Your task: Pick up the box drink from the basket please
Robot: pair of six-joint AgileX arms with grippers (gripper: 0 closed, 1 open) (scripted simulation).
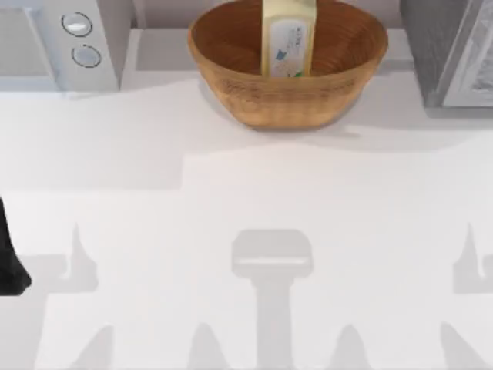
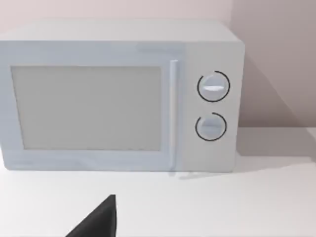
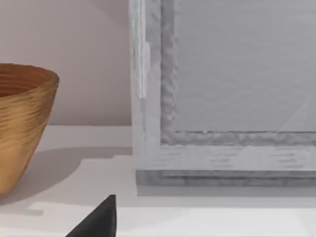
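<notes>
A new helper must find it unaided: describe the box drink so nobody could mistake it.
Start at the round brown wicker basket at the far middle of the table, between the microwave on the left and a grey cabinet on the right. The box drink stands upright inside it: a tall pale yellow carton with a white label, the only thing in the basket.

A warm brown, ribbed woven wicker basket (image 3: 22, 123) stands on the white bench (image 3: 98, 168), casting a shadow toward a large grey textured framed cabinet (image 3: 222, 98) nearby. A black claw tip (image 3: 98, 219) juts in.
</notes>
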